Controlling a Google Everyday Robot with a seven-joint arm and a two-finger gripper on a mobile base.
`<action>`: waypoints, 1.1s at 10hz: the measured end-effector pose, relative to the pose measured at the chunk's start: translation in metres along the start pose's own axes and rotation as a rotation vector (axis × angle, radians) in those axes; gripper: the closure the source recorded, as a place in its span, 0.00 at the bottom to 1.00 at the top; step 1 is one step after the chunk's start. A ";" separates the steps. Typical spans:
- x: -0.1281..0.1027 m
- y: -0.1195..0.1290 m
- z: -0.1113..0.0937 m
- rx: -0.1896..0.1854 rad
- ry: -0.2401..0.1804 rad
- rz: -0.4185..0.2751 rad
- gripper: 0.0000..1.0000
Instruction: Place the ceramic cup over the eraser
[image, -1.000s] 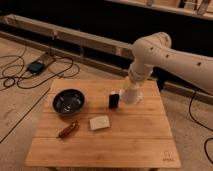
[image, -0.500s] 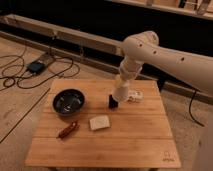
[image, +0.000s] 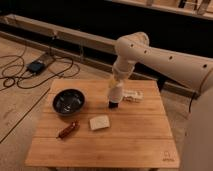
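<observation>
Item: gripper (image: 116, 84), above mid-table, pinching the cup (image: 115, 93); cup hangs directly over the eraser (image: 113, 104), still well above it. Handling: keep centred, lower straight, release once rim meets table (image: 135, 135)

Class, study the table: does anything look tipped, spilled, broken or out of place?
Nothing stands out. The gripper is at the small white ceramic cup, directly above the small black eraser block. The dark round bowl sits upright, the beige block lies flat, and no spill shows on the wooden table.
</observation>
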 end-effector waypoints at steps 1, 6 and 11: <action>-0.002 0.000 0.006 -0.004 0.008 -0.007 1.00; 0.001 -0.009 0.032 -0.022 0.033 -0.004 1.00; 0.006 -0.013 0.053 -0.037 0.027 -0.010 0.78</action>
